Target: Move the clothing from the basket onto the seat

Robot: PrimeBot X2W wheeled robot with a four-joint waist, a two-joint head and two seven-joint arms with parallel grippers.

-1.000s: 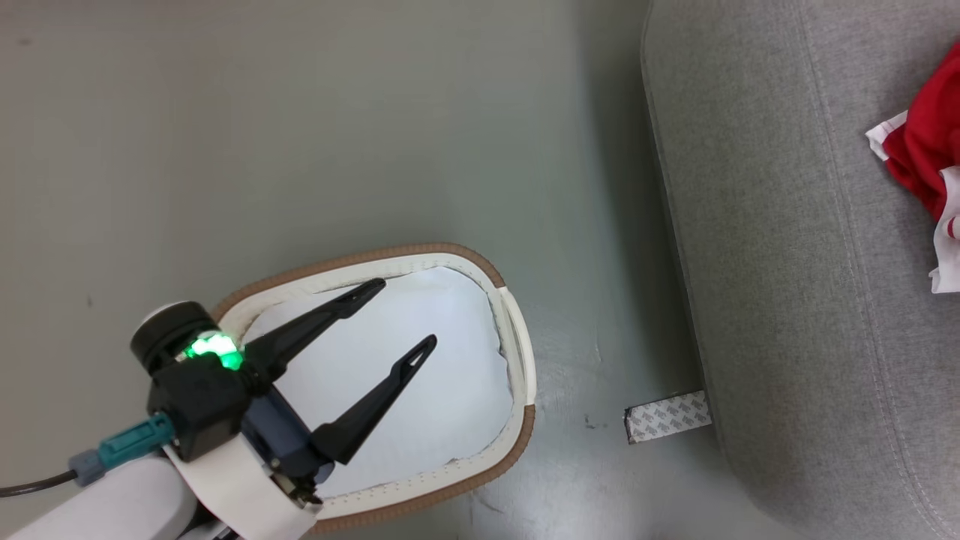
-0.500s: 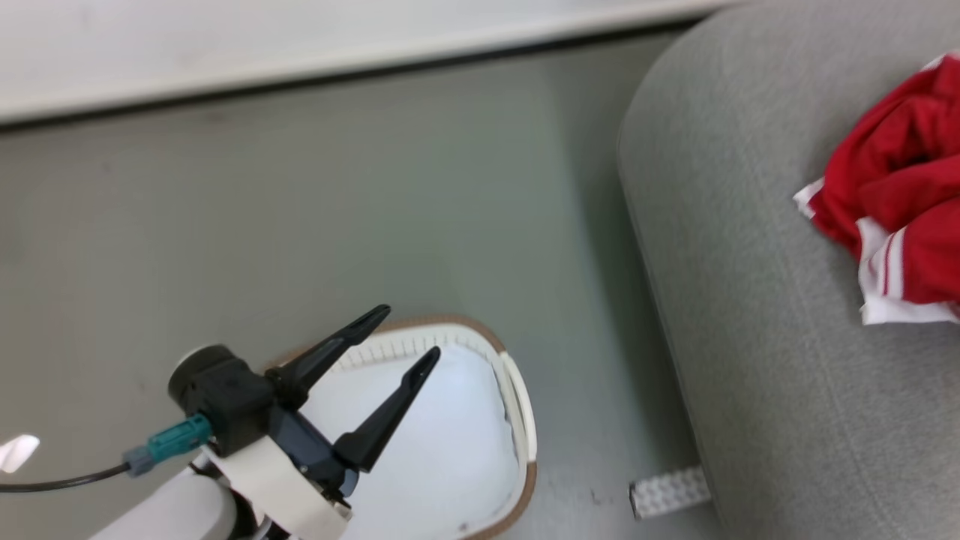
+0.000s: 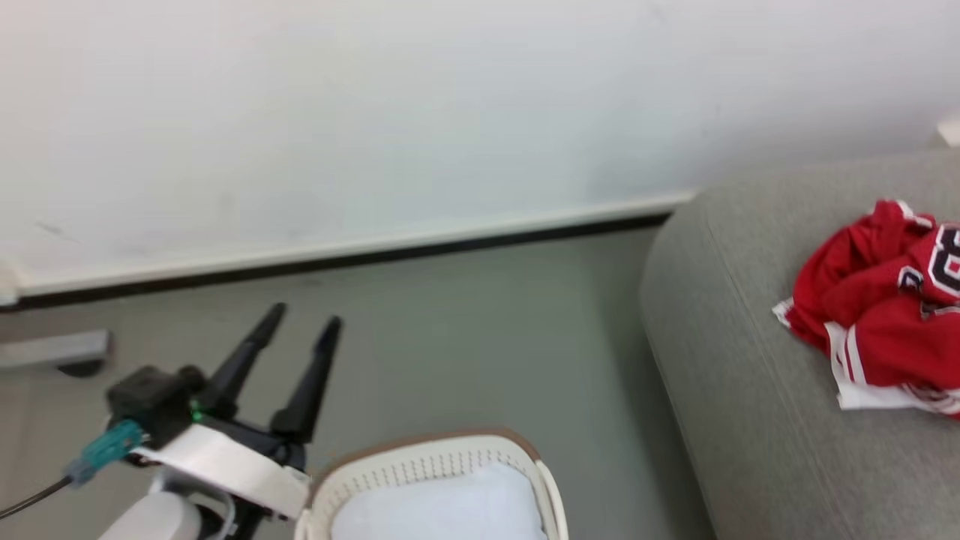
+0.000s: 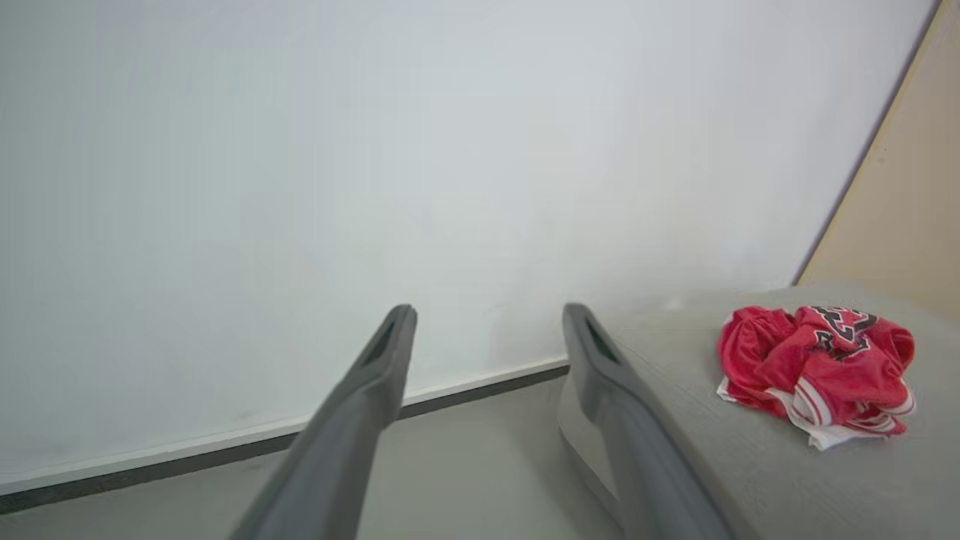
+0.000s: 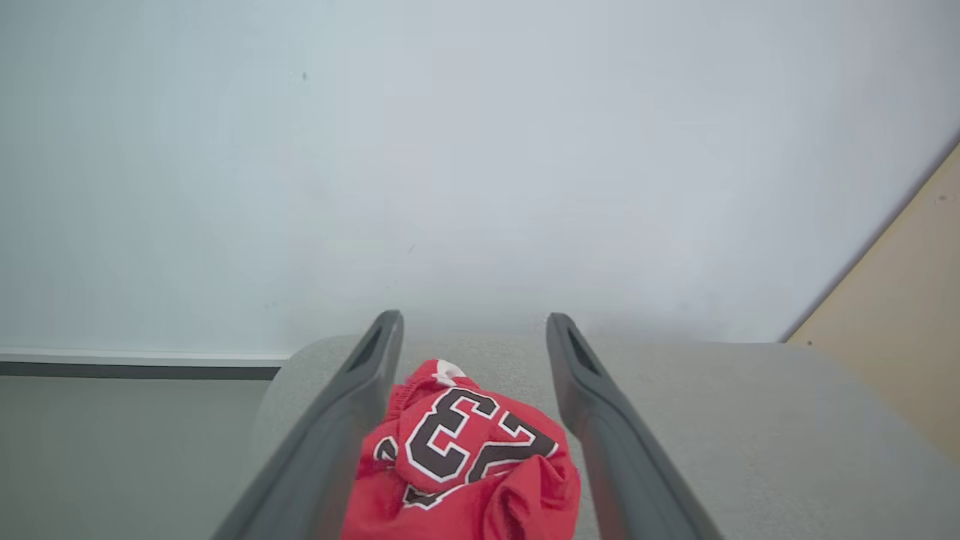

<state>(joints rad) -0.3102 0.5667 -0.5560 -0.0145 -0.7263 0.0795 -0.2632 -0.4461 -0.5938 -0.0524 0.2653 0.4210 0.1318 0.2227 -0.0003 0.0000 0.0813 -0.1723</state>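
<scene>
We see the clothing point(image 3: 877, 300) point(image 4: 814, 367) point(image 5: 465, 457) as one crumpled red heap on the seat point(image 3: 750, 420) point(image 4: 750, 480) point(image 5: 750, 420). It has white trim, and the jersey on top carries black numerals edged in white. The heap lies on the seat's top surface, toward the far edge by the wall and well back from the rounded edge that faces the basket point(image 3: 420, 469).

In its wrist view the right pincer point(image 5: 472, 318) is released. We see its two fingers spread wide above the heap, and the jersey shows between them on the seat, not pinched. We cannot tell whether the left finger in that view brushes the fabric.

The basket stands on the grey-green floor point(image 3: 487, 337) at the bottom edge of the head view. We note its tan rim, white perforated wall and pale lining point(image 3: 442, 510). A strip of floor separates it from the seat's edge.

The left pincer point(image 3: 305, 315) point(image 4: 489, 310) is released too, with the fingers apart and nothing between them. In the head view it hangs over the floor just left of the basket's rim and points toward the wall point(image 3: 450, 112). We see a teal connector point(image 3: 105, 446) with a black cable on its wrist, plus a small green light point(image 3: 196, 414).

A white baseboard point(image 3: 375, 244) with a dark strip under it runs along the foot of the wall. A tan panel point(image 4: 892, 210) point(image 5: 900, 285) meets the wall beyond the seat.
</scene>
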